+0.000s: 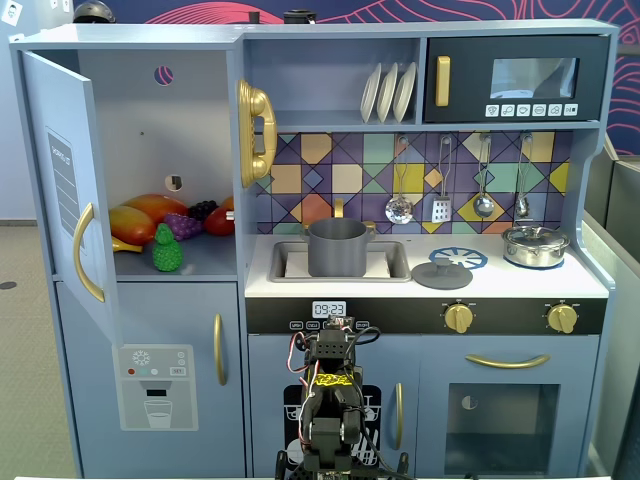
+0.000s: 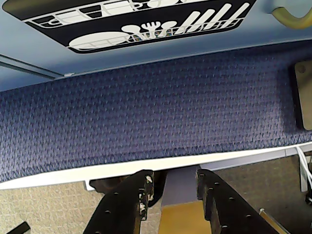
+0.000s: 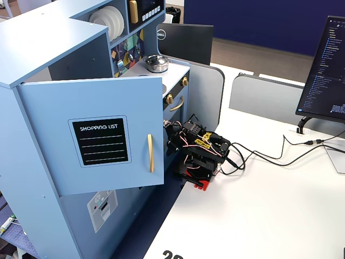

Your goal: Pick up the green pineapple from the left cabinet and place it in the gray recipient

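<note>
The green pineapple (image 1: pixel 167 250) stands at the front of the shelf inside the left cabinet (image 1: pixel 150 130), whose door (image 1: pixel 58 170) is swung wide open. Behind it lie other toy fruit. The gray recipient (image 1: pixel 337 247) sits in the sink, to the right of the cabinet in a fixed view. My arm (image 1: pixel 330 405) is folded low in front of the kitchen, far below both. In the wrist view my gripper (image 2: pixel 174 176) points down at blue carpet, its jaws a little apart with nothing between them.
A gray lid (image 1: pixel 441 273) lies beside the sink and a shiny silver pot (image 1: pixel 535 245) stands on the stove. The open door (image 3: pixel 91 135) juts out next to the arm (image 3: pixel 199 151). Cables (image 3: pixel 269 156) trail across the white table toward a monitor (image 3: pixel 323 70).
</note>
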